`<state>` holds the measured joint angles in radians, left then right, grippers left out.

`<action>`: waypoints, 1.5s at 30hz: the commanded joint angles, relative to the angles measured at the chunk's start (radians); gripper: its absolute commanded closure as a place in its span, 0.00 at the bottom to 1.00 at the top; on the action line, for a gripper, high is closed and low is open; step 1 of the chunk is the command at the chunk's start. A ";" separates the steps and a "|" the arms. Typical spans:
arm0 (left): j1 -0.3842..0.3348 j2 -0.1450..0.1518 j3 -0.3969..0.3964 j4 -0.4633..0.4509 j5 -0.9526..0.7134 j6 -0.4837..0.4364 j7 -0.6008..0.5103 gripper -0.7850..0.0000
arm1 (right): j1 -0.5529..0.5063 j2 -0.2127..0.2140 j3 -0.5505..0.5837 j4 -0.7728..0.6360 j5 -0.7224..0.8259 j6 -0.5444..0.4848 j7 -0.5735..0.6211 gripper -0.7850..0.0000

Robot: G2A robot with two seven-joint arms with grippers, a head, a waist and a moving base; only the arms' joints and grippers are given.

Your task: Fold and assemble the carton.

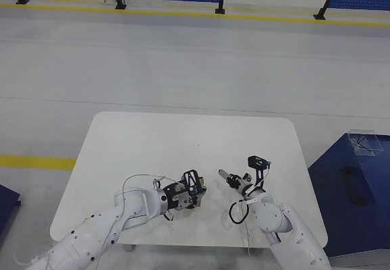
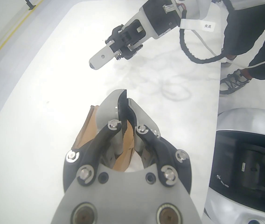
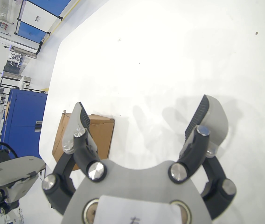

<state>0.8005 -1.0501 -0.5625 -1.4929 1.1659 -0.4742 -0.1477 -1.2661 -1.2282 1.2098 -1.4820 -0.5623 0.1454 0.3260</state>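
A small brown cardboard carton (image 2: 85,131) rests on the white table (image 1: 181,135) near its front edge. My left gripper (image 2: 126,97) is shut above it, with no cardboard between the dark pads. From above, the carton (image 1: 199,194) is mostly hidden under that gripper (image 1: 192,183). My right gripper (image 3: 144,108) stands open with nothing between its fingers, hovering over bare table a short way to the right of the carton (image 3: 99,131). It shows as well in the top view (image 1: 223,175) and, pointing toward the carton, in the left wrist view (image 2: 95,62).
A blue cabinet (image 1: 357,196) stands just off the table's right side, with a clear plastic box (image 1: 365,142) on top. The far half of the table is bare white surface. The front table edge lies close behind both grippers.
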 commanded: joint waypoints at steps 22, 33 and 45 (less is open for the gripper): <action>0.001 -0.052 -0.031 0.062 0.029 -0.039 -0.045 1.00 | 0.000 0.000 0.000 0.000 0.000 0.000 0.000 0.00; 0.011 -0.073 -0.045 0.071 0.079 -0.007 -0.006 1.00 | 0.000 0.000 0.000 0.000 0.000 0.000 0.000 0.00; -0.007 -0.106 -0.049 0.144 0.054 -0.026 -0.016 1.00 | 0.000 0.000 0.000 0.000 0.000 0.000 0.000 0.00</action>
<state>0.7948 -1.1539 -0.6072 -1.3464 1.2137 -0.5109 -0.1814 -1.2661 -1.2282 1.2098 -1.4820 -0.5623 0.1454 0.3260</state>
